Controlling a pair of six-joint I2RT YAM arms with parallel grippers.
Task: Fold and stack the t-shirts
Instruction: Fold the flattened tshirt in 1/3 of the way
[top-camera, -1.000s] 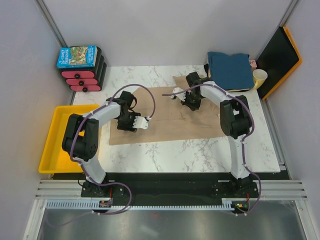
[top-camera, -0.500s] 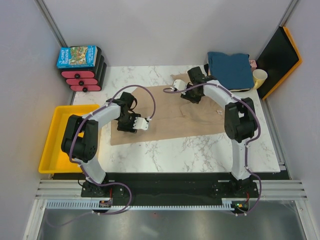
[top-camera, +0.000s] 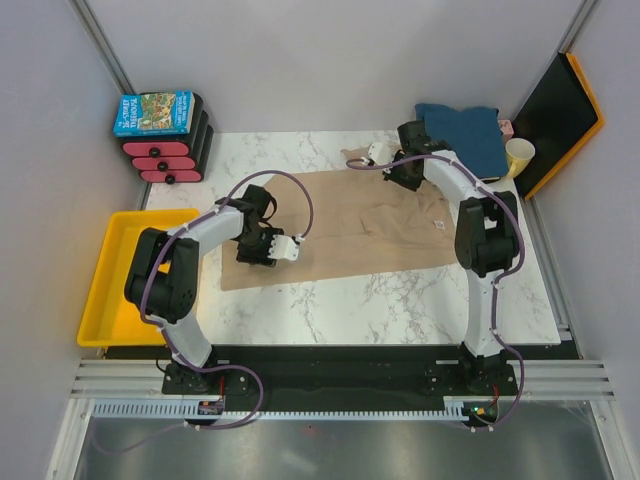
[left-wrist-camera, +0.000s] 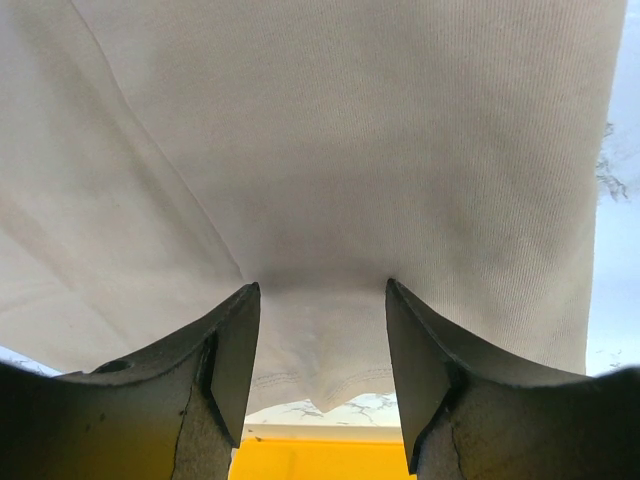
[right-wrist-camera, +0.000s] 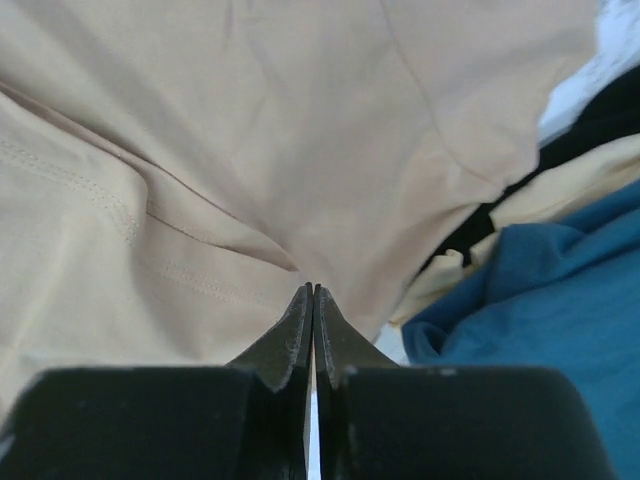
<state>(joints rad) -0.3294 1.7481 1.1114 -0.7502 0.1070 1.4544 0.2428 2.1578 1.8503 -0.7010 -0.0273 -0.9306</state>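
A large tan t-shirt (top-camera: 350, 230) lies spread over the marble table, its small white label (top-camera: 437, 224) at the right. My left gripper (top-camera: 255, 250) rests on the shirt's left end. It stands open there (left-wrist-camera: 320, 290), with the tan cloth (left-wrist-camera: 350, 150) and its hem between the fingers. My right gripper (top-camera: 405, 172) is at the shirt's far edge beside the folded teal t-shirt (top-camera: 460, 140). Its jaws (right-wrist-camera: 312, 290) are shut, and creases of tan cloth (right-wrist-camera: 250, 130) run into the tips. The teal shirt (right-wrist-camera: 560, 300) lies over cream (right-wrist-camera: 560, 190) and dark cloth (right-wrist-camera: 600, 120).
A yellow tray (top-camera: 110, 280) hangs off the table's left edge. A blue picture-covered box (top-camera: 155, 112) tops a red and black stack (top-camera: 165, 155) at the back left. A pale yellow cup (top-camera: 518, 155) and a black, orange-rimmed board (top-camera: 560, 110) stand at the back right.
My right gripper moved back and to the right toward the teal shirt, opening and shutting again on the way. The tan shirt's far part now lies spread flatter. The left arm stayed put.
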